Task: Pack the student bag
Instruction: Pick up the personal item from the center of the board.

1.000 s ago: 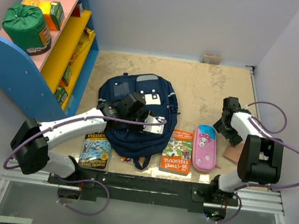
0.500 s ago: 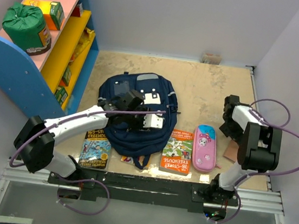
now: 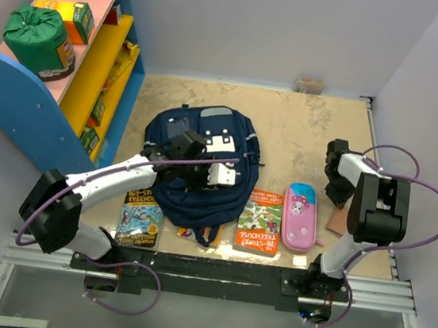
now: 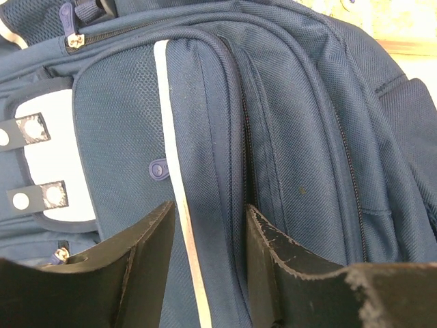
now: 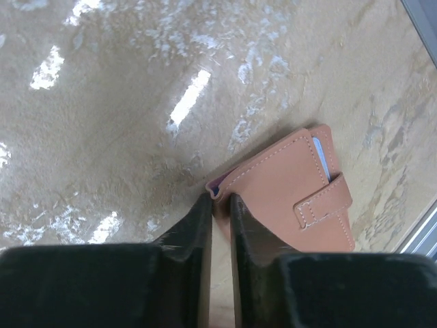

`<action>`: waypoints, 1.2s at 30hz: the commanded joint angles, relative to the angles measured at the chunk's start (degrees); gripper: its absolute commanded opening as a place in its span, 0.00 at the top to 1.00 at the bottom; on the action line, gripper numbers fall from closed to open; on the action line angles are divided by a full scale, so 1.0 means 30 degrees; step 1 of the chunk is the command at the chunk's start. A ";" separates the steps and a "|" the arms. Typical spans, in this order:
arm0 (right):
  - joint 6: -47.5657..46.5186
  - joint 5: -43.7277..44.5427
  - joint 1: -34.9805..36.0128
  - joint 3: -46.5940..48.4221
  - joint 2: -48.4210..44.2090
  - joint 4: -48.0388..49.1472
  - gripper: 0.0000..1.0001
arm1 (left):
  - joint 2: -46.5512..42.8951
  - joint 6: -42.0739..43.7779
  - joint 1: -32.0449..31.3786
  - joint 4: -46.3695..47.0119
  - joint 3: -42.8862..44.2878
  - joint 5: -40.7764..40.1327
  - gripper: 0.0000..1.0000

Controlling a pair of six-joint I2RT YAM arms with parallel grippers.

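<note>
The student bag (image 3: 199, 130), navy with white patches, lies flat at the table's middle. My left gripper (image 3: 219, 174) sits on its front. In the left wrist view the bag (image 4: 293, 137) fills the frame. The left gripper (image 4: 208, 225) straddles a raised fold of the front pocket carrying the white stripe (image 4: 174, 137), and that fabric fills the gap between the fingers. At the right edge my right gripper (image 3: 339, 204) points down at a tan wallet (image 3: 343, 221). In the right wrist view the gripper (image 5: 220, 205) is shut, pinching the near corner of the wallet (image 5: 287, 184).
A pink pencil case (image 3: 300, 216) and an orange Treehouse book (image 3: 260, 221) lie right of the bag. Another book (image 3: 140, 217) lies at its left. A blue and yellow shelf (image 3: 96, 61) with a green sack (image 3: 36, 36) stands far left. A small box (image 3: 309, 85) sits by the back wall.
My right gripper has closed from wide open onto the wallet's corner. The left gripper has shifted slightly toward the back of the table, still on the bag's front.
</note>
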 commanded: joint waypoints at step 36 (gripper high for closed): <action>-0.5639 -0.7552 1.5006 0.1126 -1.2314 0.7343 1.00 | -0.0329 -0.8715 0.1658 0.5680 -0.0011 0.1049 0.89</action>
